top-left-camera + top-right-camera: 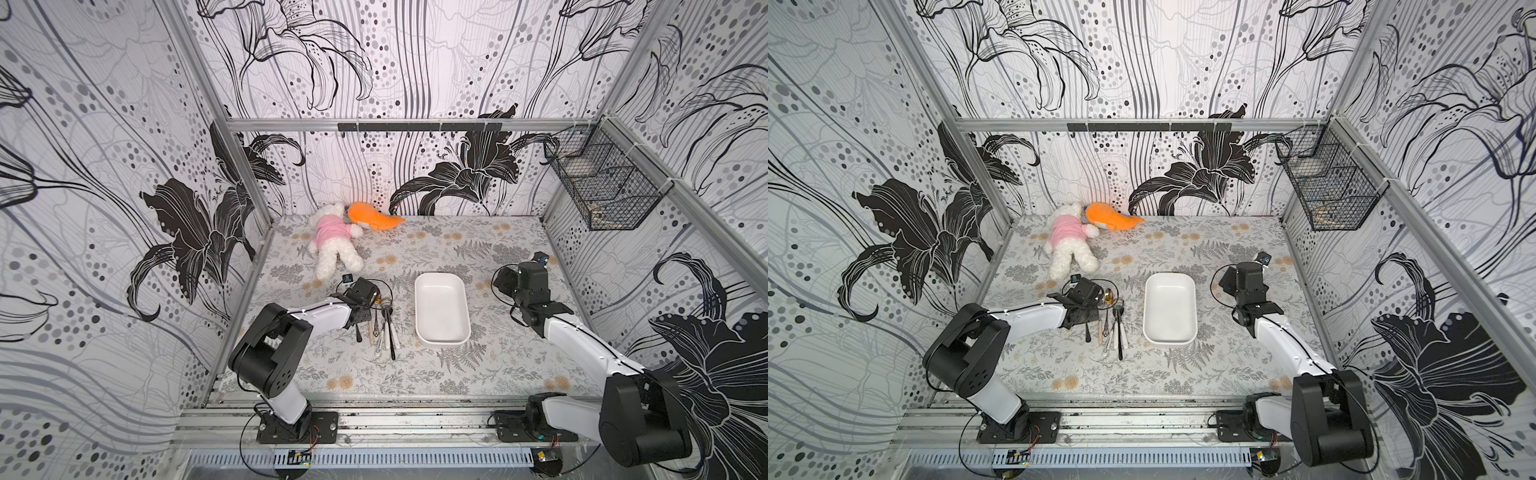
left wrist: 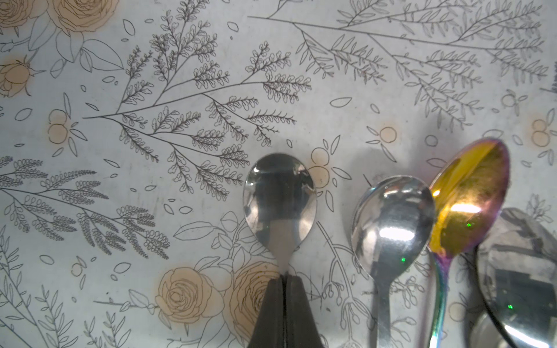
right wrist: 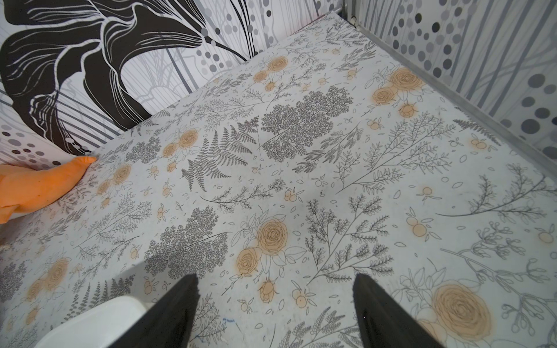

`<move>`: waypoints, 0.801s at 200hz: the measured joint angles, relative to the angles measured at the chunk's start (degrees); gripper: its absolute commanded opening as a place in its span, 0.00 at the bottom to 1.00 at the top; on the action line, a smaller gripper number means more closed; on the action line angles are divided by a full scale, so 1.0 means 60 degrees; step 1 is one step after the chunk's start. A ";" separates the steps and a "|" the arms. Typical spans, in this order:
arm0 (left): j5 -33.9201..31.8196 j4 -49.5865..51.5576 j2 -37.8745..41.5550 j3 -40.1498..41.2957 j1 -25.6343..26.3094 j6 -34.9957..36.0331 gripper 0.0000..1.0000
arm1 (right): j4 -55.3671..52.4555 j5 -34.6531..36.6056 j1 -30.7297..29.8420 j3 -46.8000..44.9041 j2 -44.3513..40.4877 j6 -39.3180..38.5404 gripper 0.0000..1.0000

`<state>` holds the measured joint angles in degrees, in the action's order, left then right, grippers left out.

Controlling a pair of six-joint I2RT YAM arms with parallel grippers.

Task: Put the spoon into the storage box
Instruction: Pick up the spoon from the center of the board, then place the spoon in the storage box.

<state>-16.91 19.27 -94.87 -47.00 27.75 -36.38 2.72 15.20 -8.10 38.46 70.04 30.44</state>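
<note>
A silver spoon [image 2: 278, 208] lies bowl-up on the flowered tabletop. My left gripper [image 2: 284, 275] is shut on its neck just below the bowl, the two fingertips pressed together round it. In both top views this spoon's dark handle [image 1: 358, 334] [image 1: 1088, 332] sticks out from under the left wrist at the left end of a row of cutlery. The storage box [image 1: 441, 316] [image 1: 1170, 316], a shallow white tray, stands empty to the right of that row. My right gripper [image 3: 275, 281] hangs open over bare table just right of the box, whose corner [image 3: 90, 319] shows beside it.
Beside the held spoon lie another silver spoon [image 2: 391, 226], an iridescent gold one [image 2: 470, 199] and a further one [image 2: 518, 256]. A white plush bear [image 1: 332, 245] and an orange plush toy [image 1: 372, 222] lie at the back left. A black wire basket [image 1: 602, 183] hangs on the right wall.
</note>
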 measured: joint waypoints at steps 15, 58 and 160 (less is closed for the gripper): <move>-0.0033 0.0018 0.0033 -0.0004 -0.0004 -0.0022 0.00 | 0.0000 0.0000 0.0000 0.0000 0.0007 0.0000 0.85; -0.0222 0.0157 0.0696 -0.0004 -0.0004 -0.0131 0.00 | 0.0000 -0.0004 0.0000 0.0000 0.0073 0.0015 0.85; -0.0412 0.0448 0.1308 -0.0193 0.0412 -0.0193 0.00 | 0.0000 0.0000 0.0000 0.0000 0.0102 0.0033 0.85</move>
<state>-19.38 21.96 -87.02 -48.16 30.22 -37.54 2.72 15.20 -8.10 38.46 70.65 30.63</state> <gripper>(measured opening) 0.062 0.855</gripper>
